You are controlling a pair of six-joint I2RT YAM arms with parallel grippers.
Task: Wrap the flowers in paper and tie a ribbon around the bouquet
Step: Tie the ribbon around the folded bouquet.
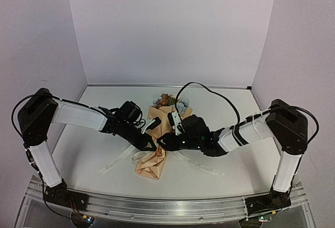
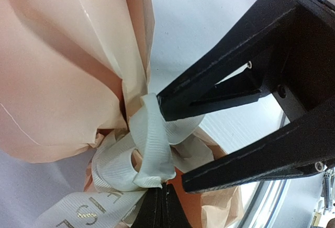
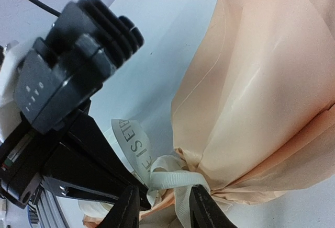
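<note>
The left gripper [image 2: 158, 195] is clamped tight, seemingly pinching the ribbon [image 2: 152, 144] at the knot. Opposite it, the right gripper [image 3: 165, 192] has its jaws apart, with a ribbon strand between them but not gripped. The ribbon circles the pinched waist of the paper [image 3: 251, 107] and looks crossed into a first knot, its tails lying loose on the table [image 1: 235, 173]. The bouquet [image 1: 151, 166] lies mid-table, with the flowers [image 1: 167, 101] at the far end. Wrapping looks done. What is left, I judge, is snugging the knot and perhaps tying a bow.
</note>
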